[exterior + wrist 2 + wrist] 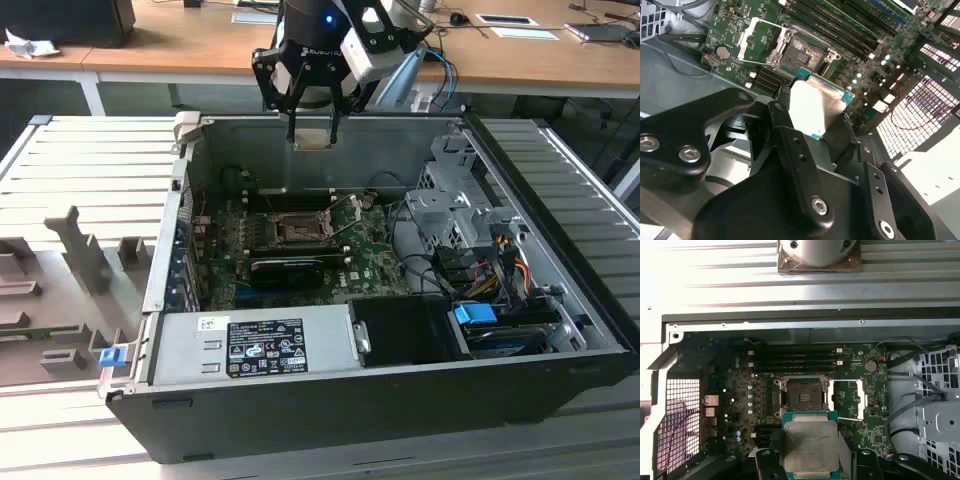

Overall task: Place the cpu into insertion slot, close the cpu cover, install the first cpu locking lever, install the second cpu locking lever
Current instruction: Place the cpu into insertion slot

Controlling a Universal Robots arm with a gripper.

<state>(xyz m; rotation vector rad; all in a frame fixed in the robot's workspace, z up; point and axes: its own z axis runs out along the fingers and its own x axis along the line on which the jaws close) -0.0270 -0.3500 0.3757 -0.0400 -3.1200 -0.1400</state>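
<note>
The cpu (313,138), a small square chip with a pale metal top, hangs above the back wall of the open computer case, and my gripper (313,133) is shut on its edges. In both wrist views the cpu (810,444) (815,106) sits between the black fingers (785,125), above the motherboard. The insertion slot (802,394) (800,52) (297,228) lies bare, its contact field showing. The cpu cover (847,400) (756,42), a thin metal frame, is swung open beside the slot. Thin locking levers (345,212) stand raised at the slot.
The case walls (330,125) ring the motherboard (370,260). A labelled power supply (265,345) fills the near side. A drive cage (450,200) and cables (500,250) are on the exterior view's right. A grey fixture tray (70,270) lies on the left.
</note>
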